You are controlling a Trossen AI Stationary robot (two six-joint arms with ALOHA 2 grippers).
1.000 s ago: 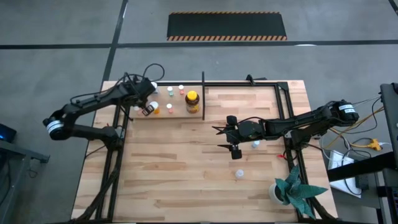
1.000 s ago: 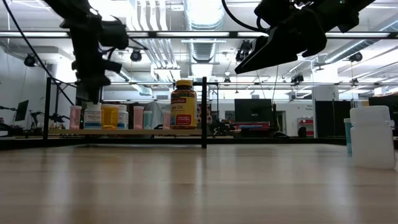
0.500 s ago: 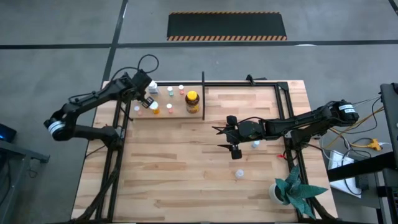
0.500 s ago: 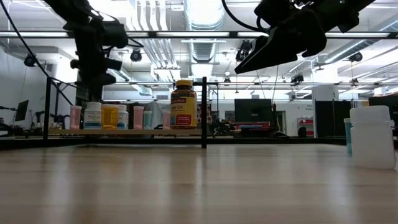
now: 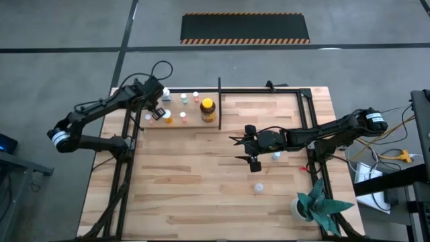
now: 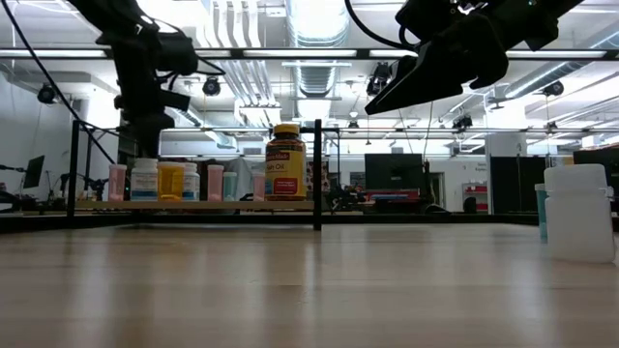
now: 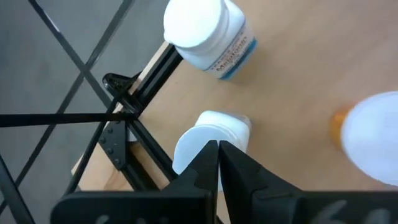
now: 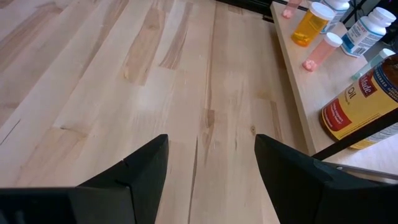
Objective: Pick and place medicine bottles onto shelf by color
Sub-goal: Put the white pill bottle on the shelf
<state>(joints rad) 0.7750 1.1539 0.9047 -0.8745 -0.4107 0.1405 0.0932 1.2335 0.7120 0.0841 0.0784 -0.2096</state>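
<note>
Above the shelf [image 5: 219,94] at the desk's far-left corner, where the medicine bottles [image 5: 182,99] stand with their colors mixed, the left gripper [image 7: 217,155] hovers, jaws together and empty, while the right gripper [image 8: 210,163] waits mid-desk, jaws apart.

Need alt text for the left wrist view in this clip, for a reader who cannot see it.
The left hand, fingers shut and empty, hangs above a white-capped bottle standing on the shelf board near its black frame corner. A second white bottle with a blue-edged label stands farther along, and a white cap over an orange bottle shows at the picture's edge.
</note>
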